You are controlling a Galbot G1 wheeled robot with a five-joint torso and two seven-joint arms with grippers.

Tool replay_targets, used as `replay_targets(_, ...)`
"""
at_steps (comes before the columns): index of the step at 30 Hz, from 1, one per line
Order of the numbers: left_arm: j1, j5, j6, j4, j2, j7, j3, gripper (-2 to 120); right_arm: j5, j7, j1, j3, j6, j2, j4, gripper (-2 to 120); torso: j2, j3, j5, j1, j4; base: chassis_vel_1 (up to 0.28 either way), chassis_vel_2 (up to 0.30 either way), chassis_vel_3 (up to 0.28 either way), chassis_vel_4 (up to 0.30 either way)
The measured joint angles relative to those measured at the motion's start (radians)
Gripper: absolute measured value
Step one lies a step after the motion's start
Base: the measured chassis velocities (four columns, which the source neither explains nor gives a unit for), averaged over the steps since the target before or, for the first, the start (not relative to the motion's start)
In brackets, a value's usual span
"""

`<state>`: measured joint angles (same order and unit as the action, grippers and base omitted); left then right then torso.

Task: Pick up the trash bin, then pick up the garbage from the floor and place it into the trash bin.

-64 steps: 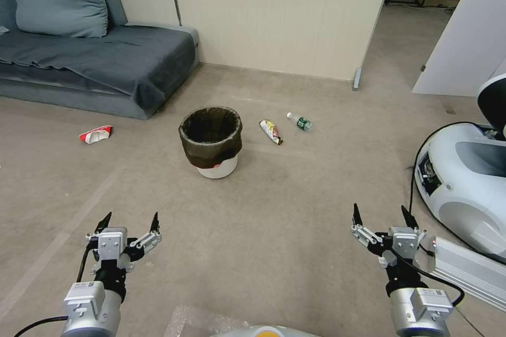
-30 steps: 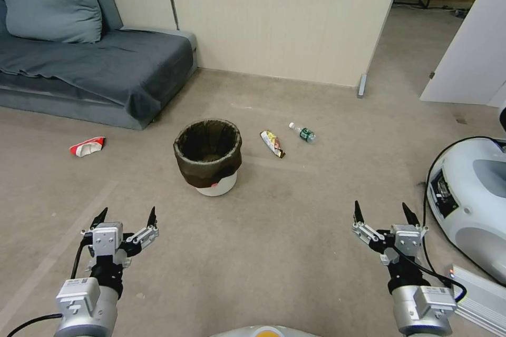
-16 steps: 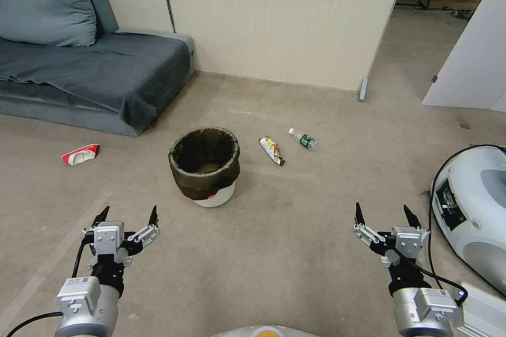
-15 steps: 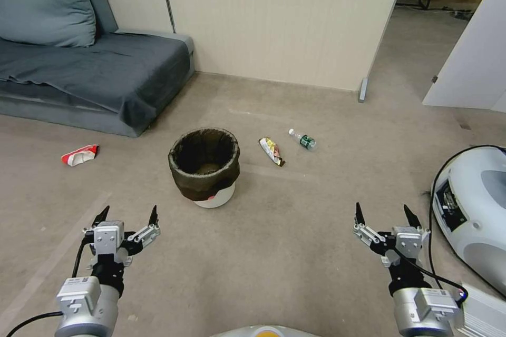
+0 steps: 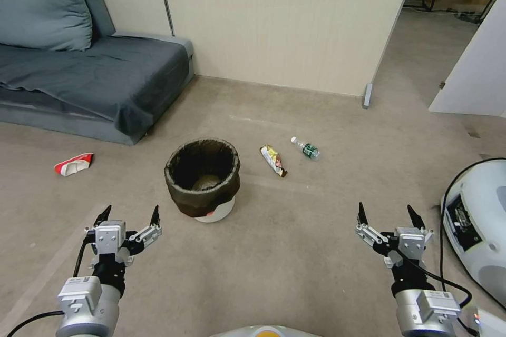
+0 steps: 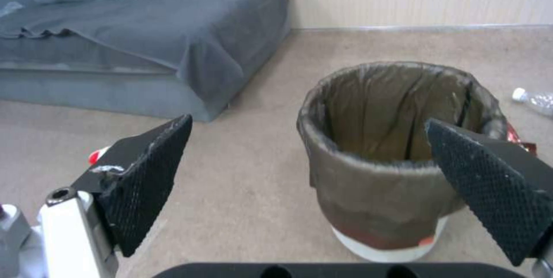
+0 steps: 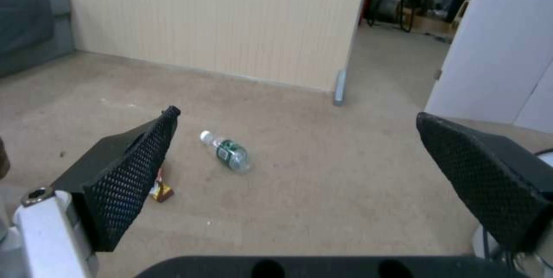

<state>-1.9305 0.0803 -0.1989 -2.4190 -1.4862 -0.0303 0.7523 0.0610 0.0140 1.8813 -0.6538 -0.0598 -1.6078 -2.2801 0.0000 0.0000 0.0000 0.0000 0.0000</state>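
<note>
Task barely begun, by the look of it: nothing is picked up yet. The small round white plastic trash bin w/ dark brown bag liner [image 5: 202, 179] stands upright on the floor, centre, ahead of both arms and nearer the left one. Something pale lies at its bottom; can't tell what.

Left gripper [image 5: 126, 216] hovers low in front of the bin, fingers spread wide, holding nothing; in the left wrist view the bin [image 6: 403, 157] sits between its pads, not touched. Right gripper [image 5: 389, 214] is also wide open and empty, well apart from the bin.

Garbage on the floor:
- yellow-brown snack wrapper [image 5: 273, 160], just right of the bin
- small clear bottle w/ green label [image 5: 305, 148], beside the wrapper
- red-white wrapper [image 5: 73, 164], off to the left, near the grey fabric sofa [image 5: 95, 71]

Left to do: lift the bin, then gather all 3 pieces.

Surface is a flat beige floor [image 5: 274, 253]. Beige panelled wall behind, open doorway at the right rear, white rounded machine w/ black cable [image 5: 477, 224] at the right edge.
</note>
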Motion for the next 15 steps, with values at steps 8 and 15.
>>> replay_targets(8, 0.000, 0.000, 0.000, 0.000, -0.003, 0.000, -0.003, 100, 0.000, 0.001, 0.001, -0.002, -0.005, 0.000, 0.000, 100, 0.000, 0.000, 0.0000, 0.000, 0.0000, -0.098, 0.113, 0.111, -0.106)
replay_targets(15, -0.001, 0.000, 0.000, -0.004, -0.003, 0.001, -0.003, 100, -0.001, 0.001, 0.001, -0.002, -0.007, 0.000, 0.000, 100, 0.000, 0.000, 0.0001, 0.000, 0.0000, -0.107, 0.110, 0.100, -0.108)
